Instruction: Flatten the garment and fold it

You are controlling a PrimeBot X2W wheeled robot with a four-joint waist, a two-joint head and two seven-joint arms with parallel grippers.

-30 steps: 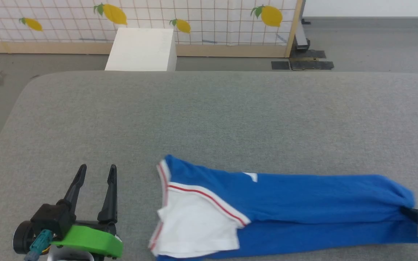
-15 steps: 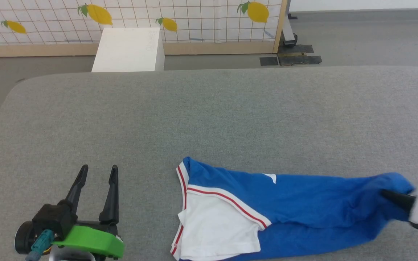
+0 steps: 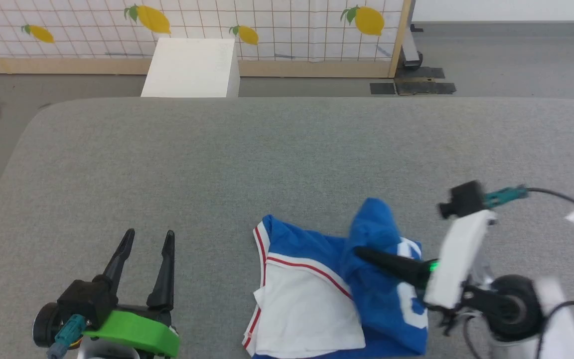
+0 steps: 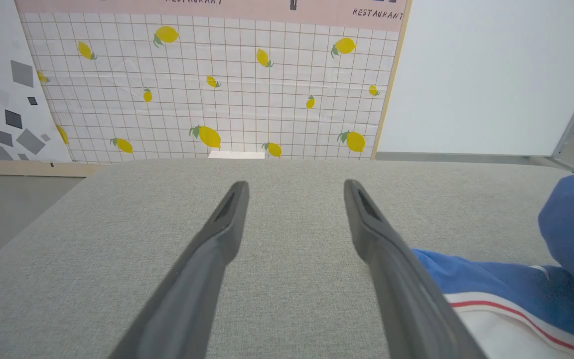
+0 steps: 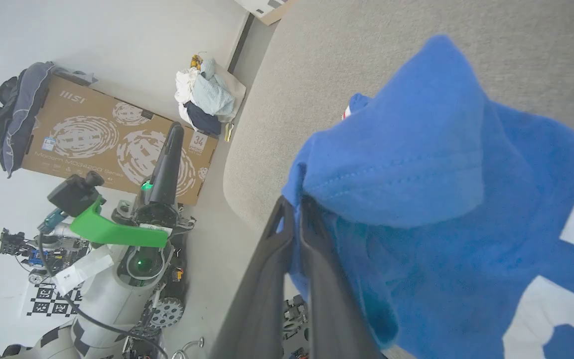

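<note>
The garment [image 3: 376,294] lay on the near part of the grey bench [image 3: 287,149], a little to the robot's right of centre. Its white sleeve panel [image 3: 307,314], edged in thin red stripes, lay flat at the robot's left end of the heap. The blue body was bunched up and doubled over itself on the other side, with part of a white numeral [image 3: 409,304] facing up. The right end effector [image 3: 359,252] reached in from the right, well above the bench. Its two dark fingers were pressed together on a hemmed fold of blue fabric, and the cloth rose above them in a soft peak. In the right wrist view this same fold [image 5: 416,174] draped over and beside the fingertips of the right end effector [image 5: 292,204]. The left end effector [image 3: 148,234] sat at the lower left, well apart from the shirt, its fingers spread wide and holding nothing. The left wrist view showed it [image 4: 295,187] well above bare bench, with the garment [image 4: 516,284] off to one side. Beyond the bench's far edge stood a white box [image 3: 192,67] and a lemon-printed panel [image 3: 277,25].
</note>
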